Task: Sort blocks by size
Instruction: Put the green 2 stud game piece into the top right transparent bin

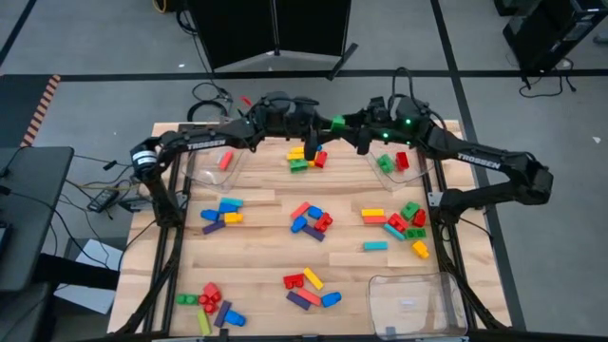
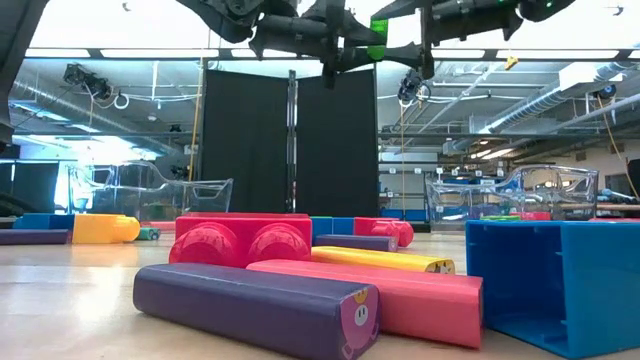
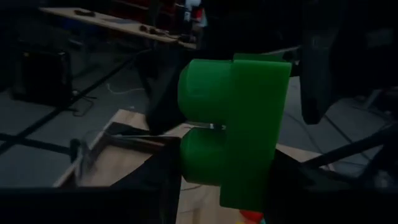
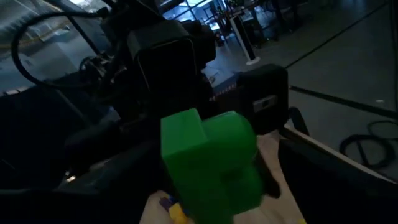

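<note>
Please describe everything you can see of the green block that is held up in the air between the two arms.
The green block is a short, bright green brick that looks like smooth plastic. It has a boxy body with two round studs side by side on one face, and no marks or damage show. It is in the air above the far middle of the table, touching no other block. The left gripper appears to hold it between its dark fingers. The right gripper is close on the other side.

Left end effector (image 1: 318,124) and right end effector (image 1: 353,128) meet mid-air.
</note>
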`<state>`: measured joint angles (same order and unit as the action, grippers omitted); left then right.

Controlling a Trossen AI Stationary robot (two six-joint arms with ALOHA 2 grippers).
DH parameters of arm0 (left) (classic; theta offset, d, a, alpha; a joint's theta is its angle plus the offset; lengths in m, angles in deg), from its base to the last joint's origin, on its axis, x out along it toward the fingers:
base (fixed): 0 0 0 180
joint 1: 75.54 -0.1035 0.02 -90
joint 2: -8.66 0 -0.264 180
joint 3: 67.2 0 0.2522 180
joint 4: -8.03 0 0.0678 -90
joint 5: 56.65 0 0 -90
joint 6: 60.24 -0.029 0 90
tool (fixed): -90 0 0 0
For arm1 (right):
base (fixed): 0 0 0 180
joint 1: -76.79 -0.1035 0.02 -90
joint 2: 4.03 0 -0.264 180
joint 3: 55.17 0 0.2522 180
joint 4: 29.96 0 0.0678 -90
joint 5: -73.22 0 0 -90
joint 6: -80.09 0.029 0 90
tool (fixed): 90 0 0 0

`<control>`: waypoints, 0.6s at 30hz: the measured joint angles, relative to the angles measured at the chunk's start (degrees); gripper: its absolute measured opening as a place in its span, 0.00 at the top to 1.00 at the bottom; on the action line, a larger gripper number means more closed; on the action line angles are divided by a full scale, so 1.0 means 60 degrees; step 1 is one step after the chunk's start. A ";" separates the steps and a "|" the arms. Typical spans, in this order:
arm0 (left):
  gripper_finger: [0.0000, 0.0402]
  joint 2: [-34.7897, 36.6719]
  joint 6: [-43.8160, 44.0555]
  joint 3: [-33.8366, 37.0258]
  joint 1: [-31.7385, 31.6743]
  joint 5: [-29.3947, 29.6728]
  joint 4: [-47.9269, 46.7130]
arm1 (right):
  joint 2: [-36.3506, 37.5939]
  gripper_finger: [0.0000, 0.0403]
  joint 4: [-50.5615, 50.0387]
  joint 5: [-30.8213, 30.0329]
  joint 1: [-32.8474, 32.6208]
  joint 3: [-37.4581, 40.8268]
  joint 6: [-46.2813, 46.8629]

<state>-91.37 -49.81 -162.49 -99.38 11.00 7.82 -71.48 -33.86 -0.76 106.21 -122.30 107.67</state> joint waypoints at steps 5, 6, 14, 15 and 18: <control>0.59 -0.0021 0.0679 0.0000 -0.0170 -0.0415 0.0017 | -0.0082 0.13 0.0156 -0.0009 0.0075 0.0000 -0.0714; 0.59 -0.0021 0.0802 0.0000 -0.0186 -0.0490 0.0032 | -0.0105 0.13 0.0194 -0.0008 0.0075 0.0000 -0.0841; 0.59 -0.0021 0.1229 0.0000 -0.0210 -0.0659 0.0060 | -0.0156 0.26 0.0363 0.0000 0.0075 0.0000 -0.1306; 0.59 -0.0021 0.1305 0.0000 -0.0210 -0.0659 0.0065 | -0.0156 0.29 0.0371 0.0002 0.0073 0.0000 -0.1306; 0.59 -0.0021 0.1410 0.0000 -0.0201 -0.0660 0.0089 | -0.0156 0.34 0.0375 0.0008 0.0018 0.0000 -0.1307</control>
<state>-91.50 -41.35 -162.49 -100.59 7.04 8.35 -72.41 -31.61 -0.72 106.32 -122.30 99.83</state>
